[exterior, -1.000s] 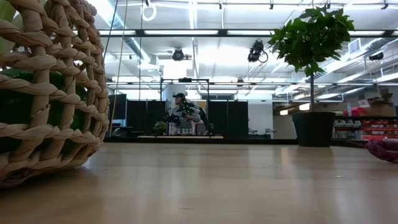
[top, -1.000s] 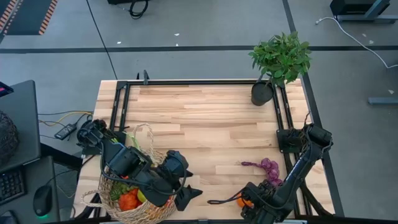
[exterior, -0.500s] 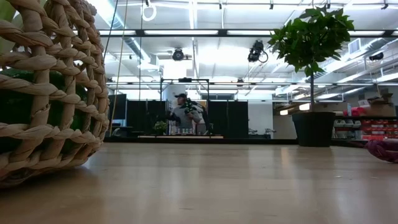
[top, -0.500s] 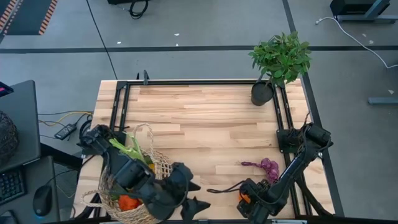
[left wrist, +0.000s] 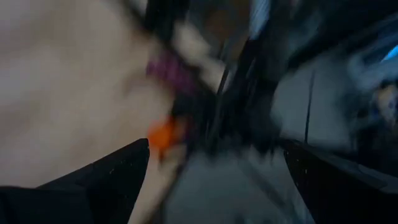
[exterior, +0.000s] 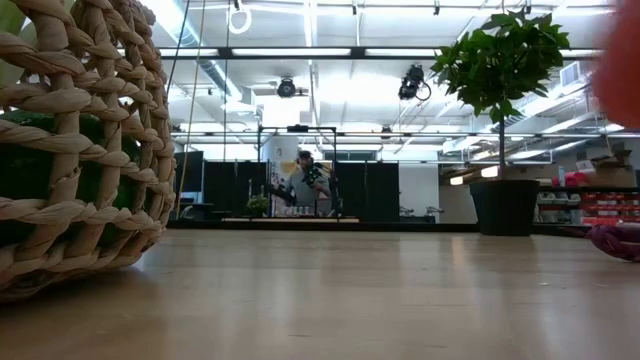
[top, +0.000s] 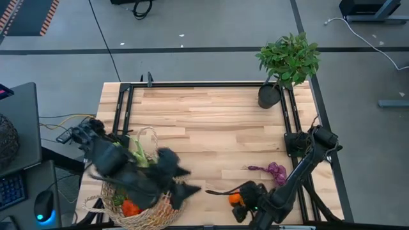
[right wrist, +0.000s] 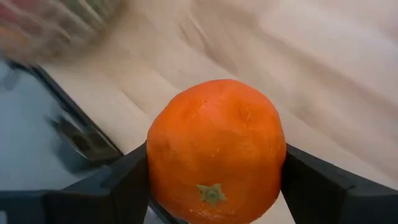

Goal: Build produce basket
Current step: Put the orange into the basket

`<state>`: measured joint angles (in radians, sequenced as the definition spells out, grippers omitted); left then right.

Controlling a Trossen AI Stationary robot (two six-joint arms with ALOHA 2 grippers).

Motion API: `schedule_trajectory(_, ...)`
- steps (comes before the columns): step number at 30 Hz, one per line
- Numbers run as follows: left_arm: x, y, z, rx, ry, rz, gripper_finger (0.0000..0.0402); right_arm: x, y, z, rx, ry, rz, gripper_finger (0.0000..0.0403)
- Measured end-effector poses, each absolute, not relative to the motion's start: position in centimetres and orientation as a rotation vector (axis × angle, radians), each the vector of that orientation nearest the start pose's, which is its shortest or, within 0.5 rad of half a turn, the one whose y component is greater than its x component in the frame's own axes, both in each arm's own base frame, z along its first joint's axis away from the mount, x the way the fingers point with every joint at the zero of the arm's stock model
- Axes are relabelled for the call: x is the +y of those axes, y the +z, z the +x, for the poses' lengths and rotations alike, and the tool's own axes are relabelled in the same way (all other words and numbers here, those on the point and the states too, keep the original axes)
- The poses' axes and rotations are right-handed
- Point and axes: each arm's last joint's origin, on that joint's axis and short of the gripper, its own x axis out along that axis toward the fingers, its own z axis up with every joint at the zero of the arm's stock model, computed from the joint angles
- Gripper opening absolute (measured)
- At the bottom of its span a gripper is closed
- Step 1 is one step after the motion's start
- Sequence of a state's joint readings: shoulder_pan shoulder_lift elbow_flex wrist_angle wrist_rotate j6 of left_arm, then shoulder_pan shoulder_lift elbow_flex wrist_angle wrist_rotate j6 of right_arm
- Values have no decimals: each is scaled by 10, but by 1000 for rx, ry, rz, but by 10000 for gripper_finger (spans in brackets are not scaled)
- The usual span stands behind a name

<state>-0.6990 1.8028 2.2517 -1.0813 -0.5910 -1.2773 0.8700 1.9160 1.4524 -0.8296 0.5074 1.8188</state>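
The round tan woven wicker basket [top: 137,204] sits at the lower left of the high view, on the front left corner of the light wooden plank surface [top: 204,128], with its rim close to the front edge. It holds toy produce, including a green leek [top: 137,153] and a red-orange piece [top: 131,208]. The left gripper [top: 182,182] is positioned over the basket's right rim, with fingers spread apart and nothing between them.

The right gripper [right wrist: 214,186] is at the lower centre-right of the high view, near the front edge. Its two dark fingers [right wrist: 317,186] are clamped on the round orange toy fruit [right wrist: 216,149].

A bunch of purple toy onions [top: 275,171] lies just beside the right arm. A leafy green potted plant [top: 287,61] occupies the upper right corner. The middle and rear of the surface are unobstructed.
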Motion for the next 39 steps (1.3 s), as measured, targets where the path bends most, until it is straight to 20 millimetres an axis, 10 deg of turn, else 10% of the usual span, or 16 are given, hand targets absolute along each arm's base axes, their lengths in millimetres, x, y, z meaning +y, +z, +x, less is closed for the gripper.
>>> schedule_trajectory(4,-213,494,244,206,310,-728,380,275,225,277,789,-570,805,300)
schedule_trajectory(9,-209,472,228,370,415,-787,380,263,242,298,803,-510,731,300)
schedule_trajectory(22,-209,498,241,250,244,-688,380,246,301,339,638,-352,649,304)
schedule_trajectory(39,-115,563,295,-69,-250,-598,380,227,319,354,492,-448,816,305)
